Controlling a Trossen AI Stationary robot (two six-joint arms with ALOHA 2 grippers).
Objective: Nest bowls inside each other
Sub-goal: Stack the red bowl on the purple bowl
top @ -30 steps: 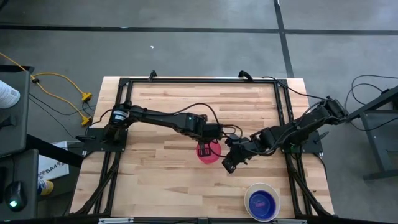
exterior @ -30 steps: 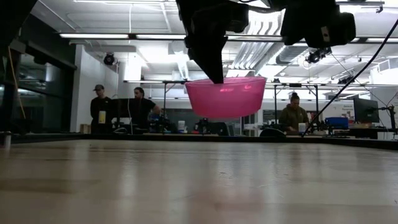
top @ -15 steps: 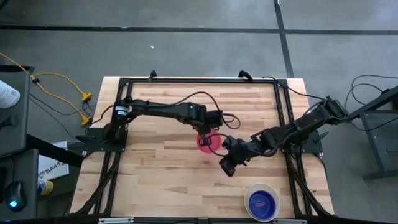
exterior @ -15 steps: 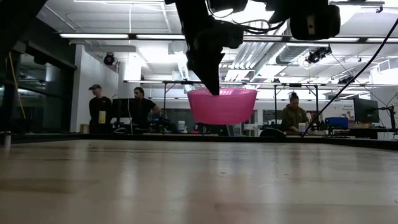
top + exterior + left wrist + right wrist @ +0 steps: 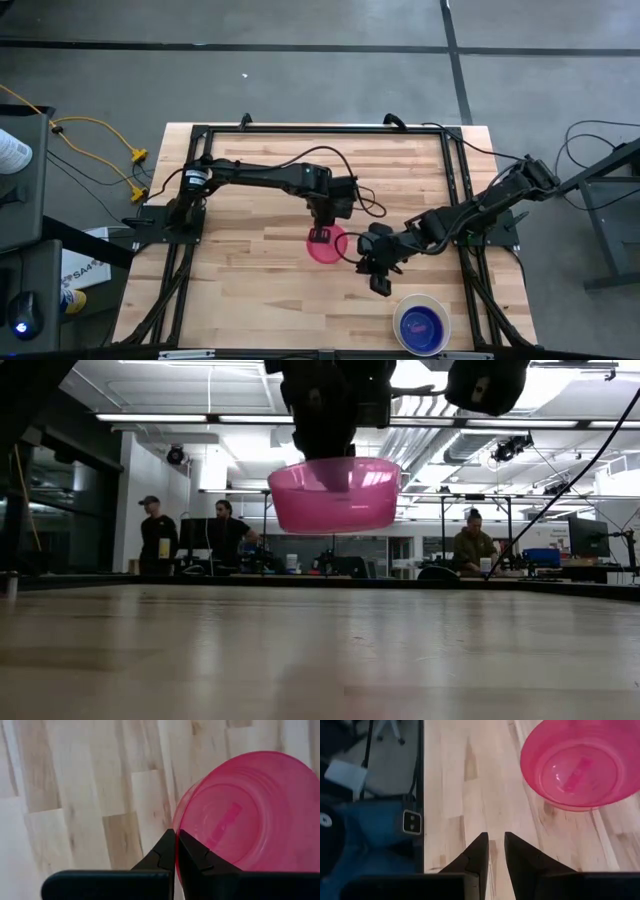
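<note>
**Kid:** Where is the pink bowl [image 5: 326, 246]?

**Helper:** It hangs in the air over the middle of the wooden table [image 5: 250, 290]. From the low camera you can see open space under it, so it does not touch the wood.

**Kid:** What holds it up?

**Helper:** The left gripper [image 5: 320, 235]. Its two dark fingers [image 5: 167, 852] are pinched tight together on the bowl's rim. The thin pink edge sits right between them.

**Kid:** Is the bowl flat or tipped?

**Helper:** Nearly level, with the open side up. You can look down into it and see its round bottom.

**Kid:** And the other claw?

**Helper:** The right gripper [image 5: 381, 284] is just beside the pink bowl, on the side near the front edge of the table. Its fingers [image 5: 479, 851] have only a narrow gap between them, and nothing is in that gap. It does not touch the bowl.

**Kid:** Are there more bowls?

**Helper:** Yes. A big white bowl [image 5: 421, 322] sits near the front right corner of the table. A blue bowl [image 5: 422, 324] sits inside it.

**Kid:** Who is in the back?

**Helper:** Some people [image 5: 160, 540] are in the room far behind the table, near the desks.
</note>
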